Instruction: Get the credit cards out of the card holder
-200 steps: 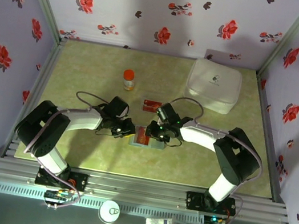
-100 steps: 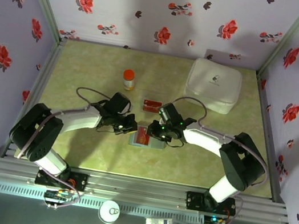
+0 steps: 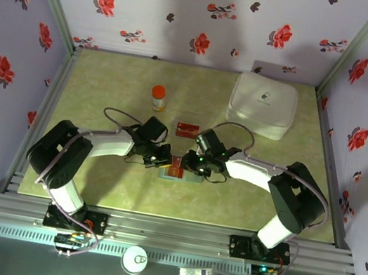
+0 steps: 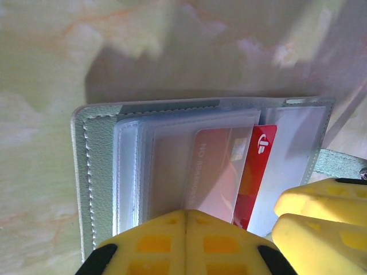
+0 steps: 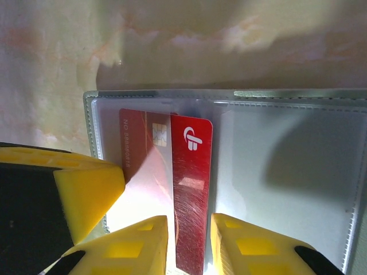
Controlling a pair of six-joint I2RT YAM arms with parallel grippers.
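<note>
Plainly the job is in its middle. The left gripper (image 4: 184, 243) is closed, its yellow pads (image 4: 155, 240) pressed together with nothing seen between them, and it sits on the left-hand part of the card holder (image 4: 100, 172); I judge that it is pinning the holder down. The right gripper (image 5: 189, 246) stands over the middle of the holder, just beside the left one. Its jaws are narrowly apart, with the exposed end of a red card (image 5: 192, 189) lying in the gap. Whether the fingers (image 5: 143, 246) actually press on the card cannot be told.

The holder lies open and flat on the table between the two grippers, its clear sleeves facing up. The red card is partly slid out of its sleeve: one strip shows bright and bare, while the part with the chip looks pale under the plastic. So this card is started but not free.

Just beyond the holder's far edge, a loose red card (image 3: 187, 129) lies on the table, apparently one already out. The other sleeves look clear, though glare hides some of them, so further cards may remain inside. Farther beyond the holder stand an orange bottle (image 3: 158, 97) and a white case (image 3: 262, 105).
</note>
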